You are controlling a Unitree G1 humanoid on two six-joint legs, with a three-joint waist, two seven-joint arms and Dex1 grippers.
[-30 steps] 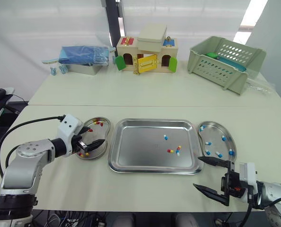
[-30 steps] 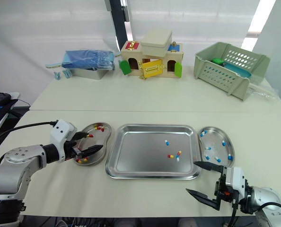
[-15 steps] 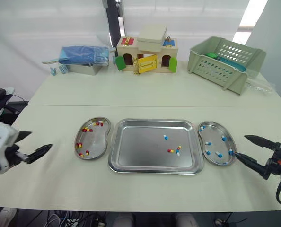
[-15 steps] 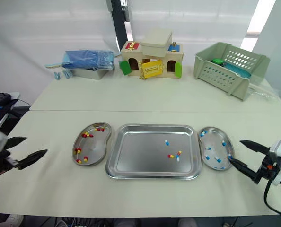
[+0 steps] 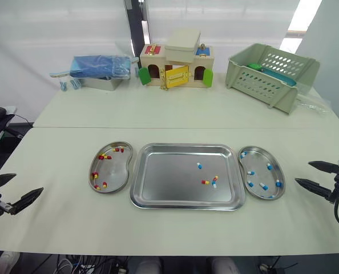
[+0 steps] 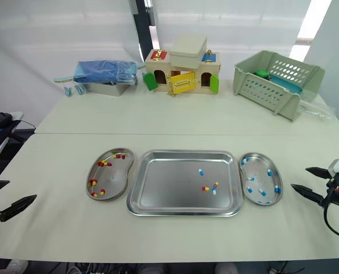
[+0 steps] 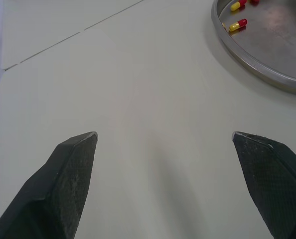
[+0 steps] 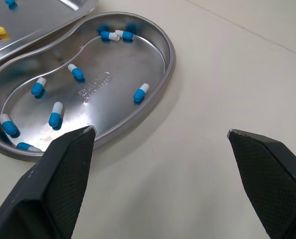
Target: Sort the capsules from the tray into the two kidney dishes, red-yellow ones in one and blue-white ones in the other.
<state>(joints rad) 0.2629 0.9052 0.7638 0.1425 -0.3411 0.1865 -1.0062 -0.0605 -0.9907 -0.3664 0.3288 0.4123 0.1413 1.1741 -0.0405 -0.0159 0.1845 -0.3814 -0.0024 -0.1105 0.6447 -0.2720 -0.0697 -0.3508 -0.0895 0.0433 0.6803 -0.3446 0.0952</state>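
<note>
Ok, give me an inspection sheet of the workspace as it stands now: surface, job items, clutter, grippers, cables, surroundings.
Surface: two cream tables butted together, a seam between them.
Job's things: tray holds four capsules, two of each colour; left kidney dish has red-yellow ones, right kidney dish blue-white ones.
Clutter: toy house, green basket and blue-packed metal box on the far table.
Grippers: left gripper and right gripper both open, empty, outside the dishes.
Cables: black cable behind the right gripper.
Surroundings: white backdrop, dark pole.
</note>
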